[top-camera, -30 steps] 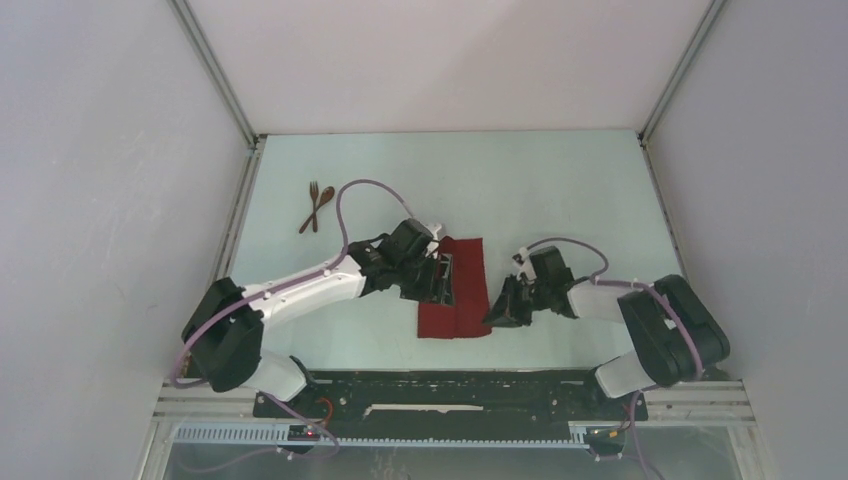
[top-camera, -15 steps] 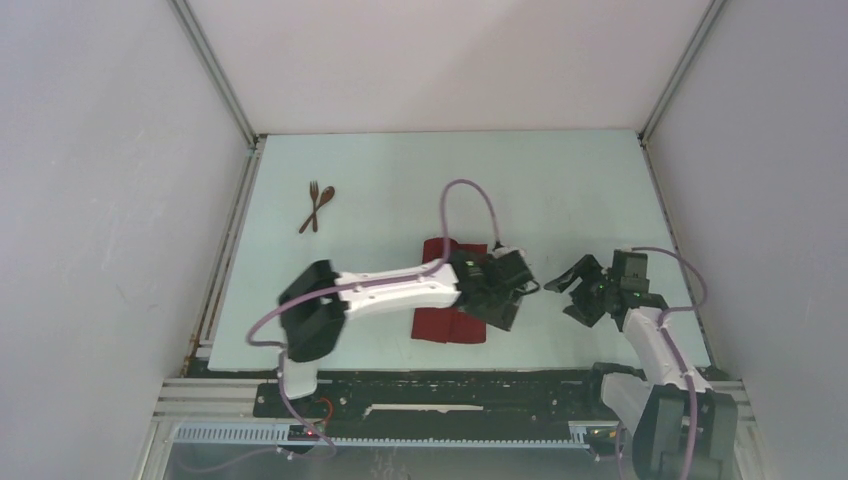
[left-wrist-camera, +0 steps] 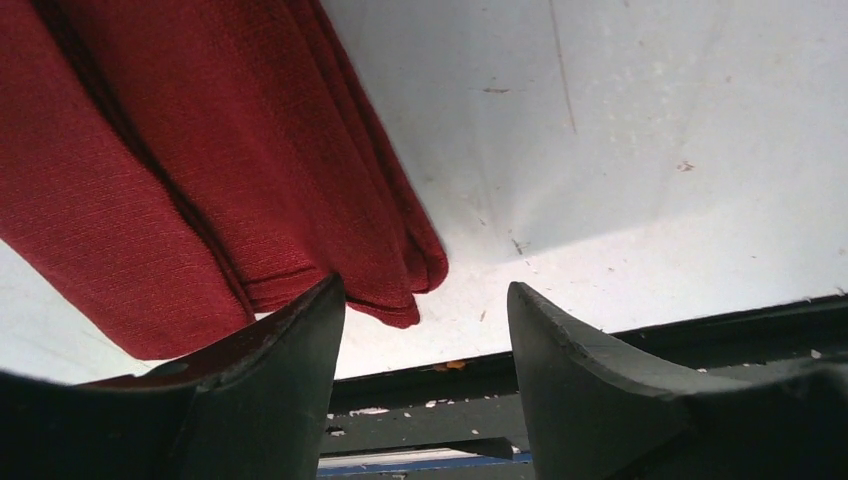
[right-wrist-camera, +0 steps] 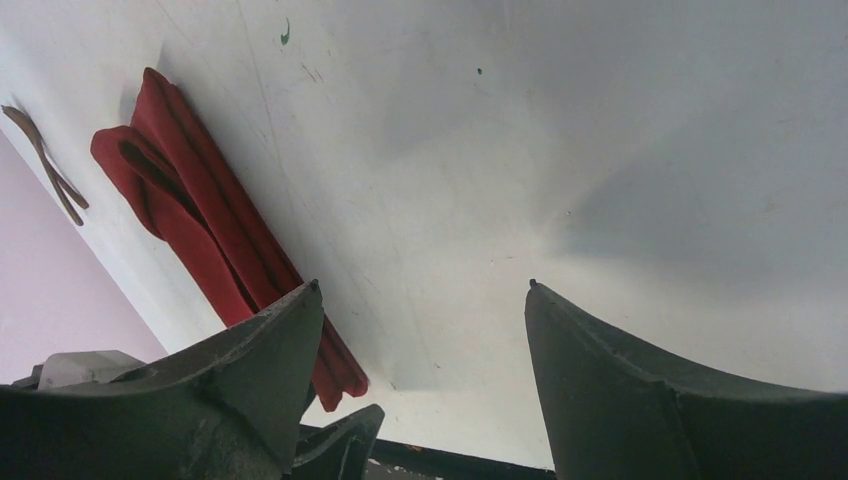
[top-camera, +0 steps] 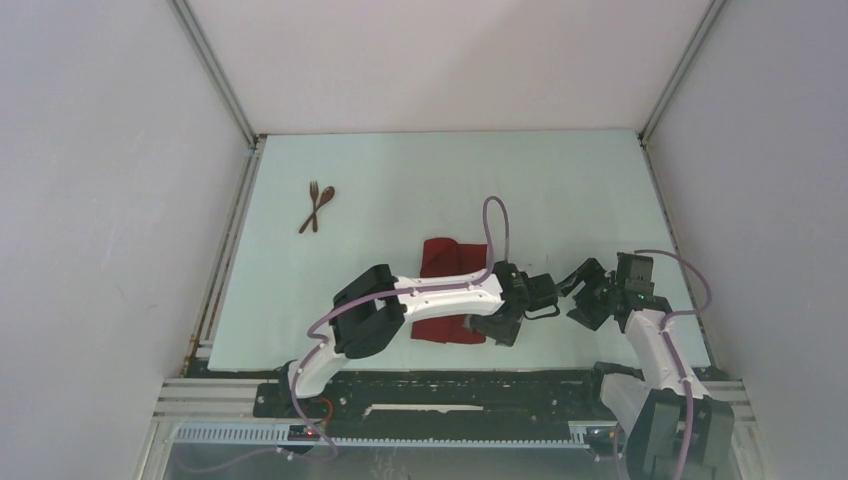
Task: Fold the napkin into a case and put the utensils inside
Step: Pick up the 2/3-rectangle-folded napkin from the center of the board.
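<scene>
The dark red napkin (top-camera: 440, 257) lies folded in a layered oblong on the table, with my left forearm crossing over its near half. In the left wrist view its near corner (left-wrist-camera: 395, 295) rests just beyond my left finger. My left gripper (top-camera: 545, 296) (left-wrist-camera: 425, 292) is open and empty, just right of the napkin's right edge. My right gripper (top-camera: 581, 298) (right-wrist-camera: 425, 285) faces it from the right, open over bare table, and sees the napkin (right-wrist-camera: 200, 220) on its left. The utensils (top-camera: 317, 207) (right-wrist-camera: 45, 160), a brown fork and spoon, lie crossed at the far left.
The table's front edge with its black rail (top-camera: 450, 385) runs just below the napkin. The enclosure's walls (top-camera: 120, 200) close in the left, right and back. A purple cable (top-camera: 495, 215) loops up above the left wrist.
My right gripper has opened and drawn back to the right, away from the napkin. My left arm has swung right across the napkin, so its gripper is now past the right edge.
</scene>
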`<move>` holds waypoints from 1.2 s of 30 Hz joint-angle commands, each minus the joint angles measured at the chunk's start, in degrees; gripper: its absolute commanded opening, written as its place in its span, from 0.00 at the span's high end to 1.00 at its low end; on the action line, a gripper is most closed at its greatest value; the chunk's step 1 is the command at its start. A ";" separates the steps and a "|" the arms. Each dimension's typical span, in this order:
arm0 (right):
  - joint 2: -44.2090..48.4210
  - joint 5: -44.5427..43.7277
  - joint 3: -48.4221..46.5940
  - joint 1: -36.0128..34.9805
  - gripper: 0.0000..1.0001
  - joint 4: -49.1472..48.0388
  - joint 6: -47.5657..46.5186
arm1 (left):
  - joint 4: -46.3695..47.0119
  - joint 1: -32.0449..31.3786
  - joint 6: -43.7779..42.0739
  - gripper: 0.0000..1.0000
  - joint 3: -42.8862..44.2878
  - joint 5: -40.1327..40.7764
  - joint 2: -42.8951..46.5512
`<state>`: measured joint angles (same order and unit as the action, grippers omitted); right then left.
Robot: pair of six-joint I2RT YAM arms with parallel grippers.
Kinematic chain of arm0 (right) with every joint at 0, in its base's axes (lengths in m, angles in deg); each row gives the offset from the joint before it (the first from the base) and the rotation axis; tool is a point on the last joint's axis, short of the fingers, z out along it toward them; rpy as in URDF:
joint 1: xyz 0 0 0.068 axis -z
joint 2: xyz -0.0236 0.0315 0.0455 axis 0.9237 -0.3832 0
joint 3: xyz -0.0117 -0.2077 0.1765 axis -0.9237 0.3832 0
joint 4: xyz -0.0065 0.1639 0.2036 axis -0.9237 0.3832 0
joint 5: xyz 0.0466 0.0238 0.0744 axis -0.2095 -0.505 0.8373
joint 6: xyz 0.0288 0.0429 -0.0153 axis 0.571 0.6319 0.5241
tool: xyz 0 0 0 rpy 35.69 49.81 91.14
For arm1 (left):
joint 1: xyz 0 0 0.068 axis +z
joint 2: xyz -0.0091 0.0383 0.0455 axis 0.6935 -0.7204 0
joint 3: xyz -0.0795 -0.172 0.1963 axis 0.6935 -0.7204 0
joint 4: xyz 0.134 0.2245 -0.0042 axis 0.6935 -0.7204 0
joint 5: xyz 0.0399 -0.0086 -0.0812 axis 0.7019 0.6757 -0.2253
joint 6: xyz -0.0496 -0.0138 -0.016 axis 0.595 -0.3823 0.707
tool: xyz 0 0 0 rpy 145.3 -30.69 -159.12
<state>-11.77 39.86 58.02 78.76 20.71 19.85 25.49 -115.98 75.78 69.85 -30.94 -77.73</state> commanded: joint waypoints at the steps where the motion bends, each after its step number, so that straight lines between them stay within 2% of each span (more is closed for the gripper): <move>1: 0.26 1.33 -0.17 0.49 0.19 -1.06 -1.95 | -2.94 0.18 2.14 0.33 2.00 2.73 -1.69; 6: 1.31 1.19 0.62 0.40 0.20 -1.60 -1.66 | -2.94 0.26 1.66 0.50 3.48 2.87 -3.41; 10: 0.50 3.38 0.37 0.57 0.17 -2.24 -2.21 | -2.46 0.70 1.26 0.55 2.27 1.30 -3.84; 14: 0.32 6.37 0.45 0.58 0.13 -3.69 -3.32 | -2.05 0.95 0.71 0.73 1.30 1.64 -3.85; 17: -0.85 10.69 0.70 0.57 0.10 -5.26 -4.43 | 1.34 1.27 0.79 0.88 -3.29 2.05 -0.18; 21: -4.76 18.04 0.80 0.29 0.07 -9.73 -5.51 | 9.62 2.27 0.18 0.96 -12.11 -0.29 9.22; 25: -13.77 26.48 -0.09 -4.42 0.02 -20.50 -3.63 | 18.06 4.49 -0.59 0.98 -21.56 -4.94 18.61; 29: -25.17 31.52 -0.22 -13.23 0.01 -41.93 6.96 | 24.33 6.06 -1.45 0.99 -27.59 -8.87 24.25; 32: -31.20 30.59 -0.41 -18.40 0.00 -53.87 14.66 | 25.09 6.50 -2.11 1.00 -29.24 -9.69 25.78; 36: -39.57 28.26 -2.02 -23.61 0.00 -63.35 20.93 | 26.83 6.77 -2.17 1.00 -31.29 -11.12 27.33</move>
<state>-45.82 67.80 58.10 58.78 -25.35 31.30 47.99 -109.23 75.04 40.17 -39.20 -53.45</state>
